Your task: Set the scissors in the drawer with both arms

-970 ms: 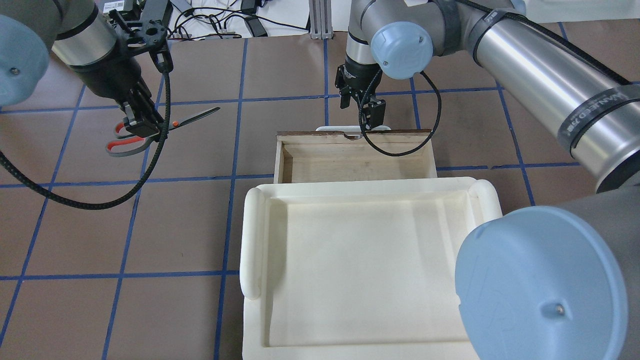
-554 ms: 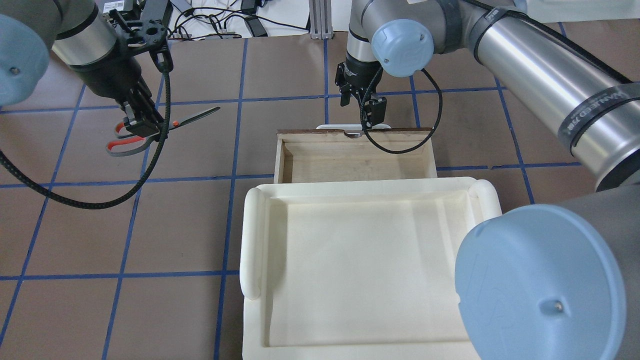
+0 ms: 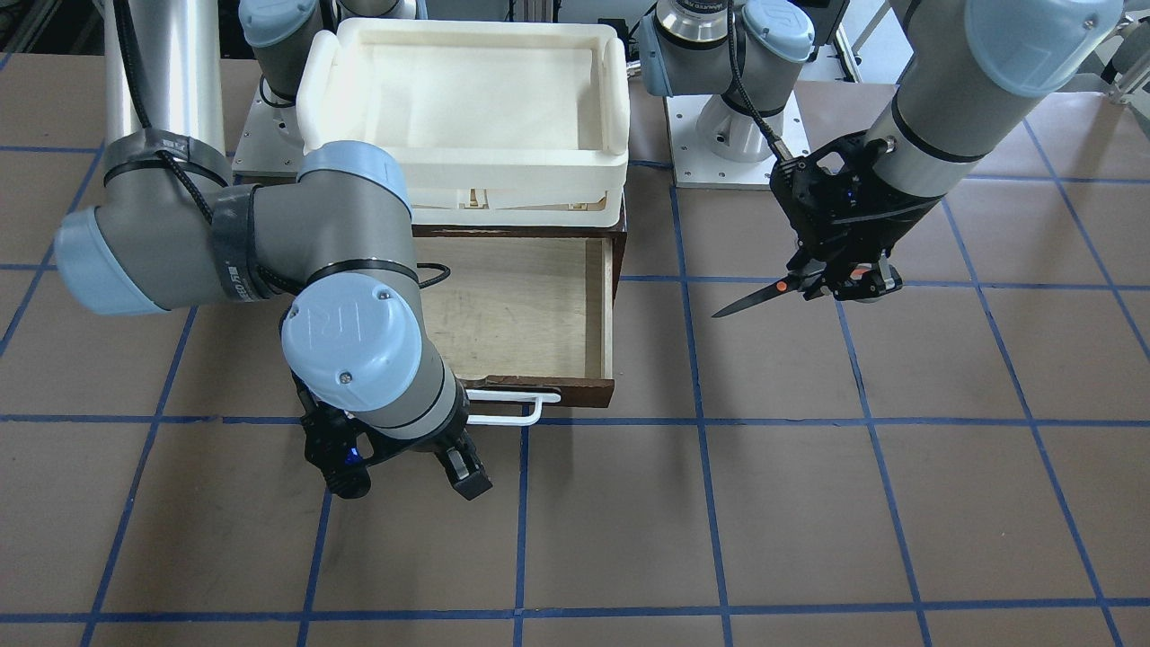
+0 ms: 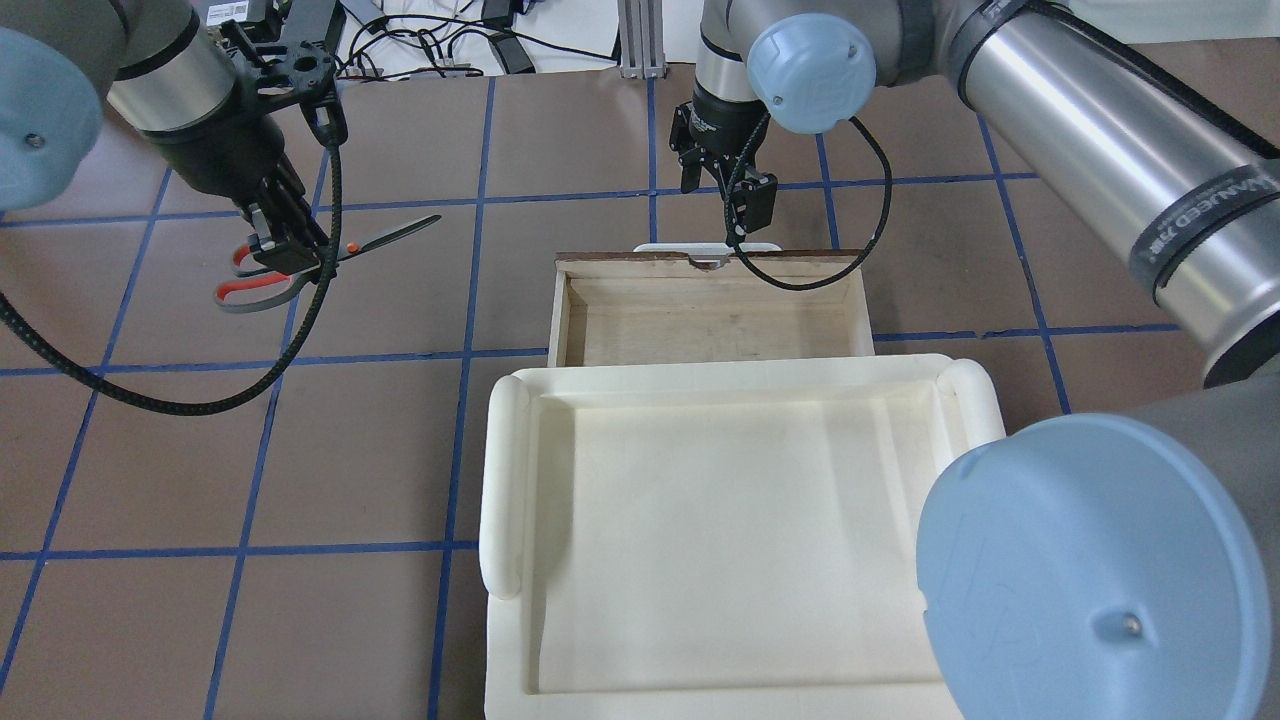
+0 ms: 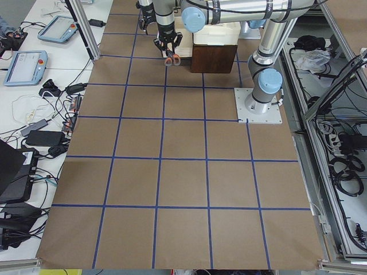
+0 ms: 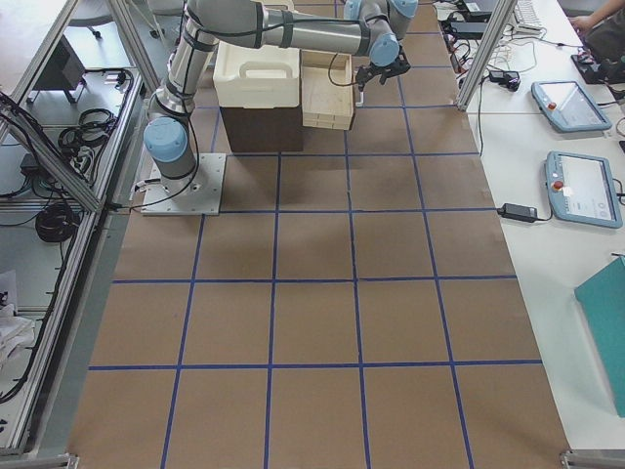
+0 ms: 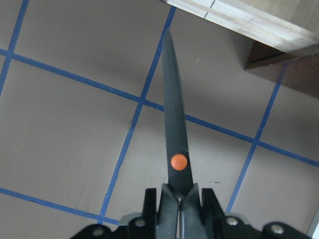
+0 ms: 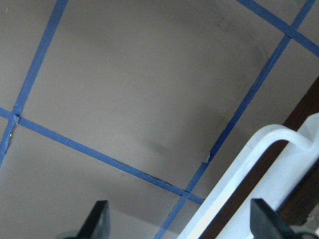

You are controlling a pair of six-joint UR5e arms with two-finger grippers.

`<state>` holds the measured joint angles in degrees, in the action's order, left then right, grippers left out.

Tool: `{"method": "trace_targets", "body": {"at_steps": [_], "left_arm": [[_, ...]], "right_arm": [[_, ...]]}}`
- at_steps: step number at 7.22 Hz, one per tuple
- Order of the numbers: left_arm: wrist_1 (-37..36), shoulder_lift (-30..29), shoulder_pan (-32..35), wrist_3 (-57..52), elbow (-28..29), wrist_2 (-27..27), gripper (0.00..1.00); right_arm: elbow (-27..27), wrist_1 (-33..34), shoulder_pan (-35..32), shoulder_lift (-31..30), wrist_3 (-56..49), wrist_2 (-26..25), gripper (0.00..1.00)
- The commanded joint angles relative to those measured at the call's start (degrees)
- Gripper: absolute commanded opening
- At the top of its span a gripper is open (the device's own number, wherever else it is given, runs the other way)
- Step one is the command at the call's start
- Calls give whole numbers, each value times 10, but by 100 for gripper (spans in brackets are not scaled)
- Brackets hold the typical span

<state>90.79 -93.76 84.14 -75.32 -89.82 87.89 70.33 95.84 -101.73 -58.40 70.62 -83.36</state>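
Note:
My left gripper (image 4: pixel 287 250) is shut on the scissors (image 4: pixel 372 240), just behind the orange pivot dot. It holds them level above the table, left of the drawer, with the blades pointing toward it. In the left wrist view the dark blade (image 7: pixel 174 124) runs toward the drawer's corner (image 7: pixel 269 55). The dark brown drawer (image 4: pixel 565 320) stands pulled out, and its pale plywood interior (image 3: pixel 512 305) is bare. My right gripper (image 4: pixel 722 195) is open and empty, a little beyond the white loop handle (image 4: pixel 705 247) and not touching it. The handle also shows in the right wrist view (image 8: pixel 259 164).
A cream-white plastic bin (image 4: pixel 505 480) sits on top of the cabinet behind the open drawer and also shows in the front view (image 3: pixel 615 90). The brown table has blue grid lines (image 4: pixel 470 200). Cables and devices lie beyond its far edge (image 4: pixel 450 50).
My right gripper has risen slightly and is still just beyond the drawer handle. The left gripper with the scissors has barely moved.

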Motion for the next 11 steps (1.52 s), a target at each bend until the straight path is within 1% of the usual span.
{"method": "trace_targets", "body": {"at_steps": [1, 3, 4, 5, 6, 7, 8, 9, 10, 11], "left_arm": [[0, 0, 0, 0, 0, 0, 0], [-6, -14, 8, -3, -1, -3, 0], [-10, -17, 39, -7, 1, -5, 0], [-34, -20, 72, -5, 3, -12, 0], [-37, -29, 103, 4, 5, -34, 0], [-46, -43, 130, 19, 11, -58, 0], [-45, -56, 161, 25, 19, -64, 0], [-45, -73, 194, 49, 33, -64, 0], [-44, -92, 210, 59, 49, -79, 0], [-39, -112, 225, 65, 61, -82, 0]], "right_arm": [[7, -32, 2, -69, -152, -42, 100], [13, -36, 34, -128, -381, -55, 100], [26, -36, 49, -152, -481, -89, 100], [37, -36, 55, -171, -573, -121, 100], [47, -36, 57, -192, -641, -143, 100], [62, -37, 58, -212, -688, -144, 100], [81, -34, 64, -227, -723, -139, 100], [90, -36, 88, -236, -728, -136, 100], [94, -51, 110, -246, -750, -132, 100], [100, -54, 118, -247, -757, -108, 100]]}}
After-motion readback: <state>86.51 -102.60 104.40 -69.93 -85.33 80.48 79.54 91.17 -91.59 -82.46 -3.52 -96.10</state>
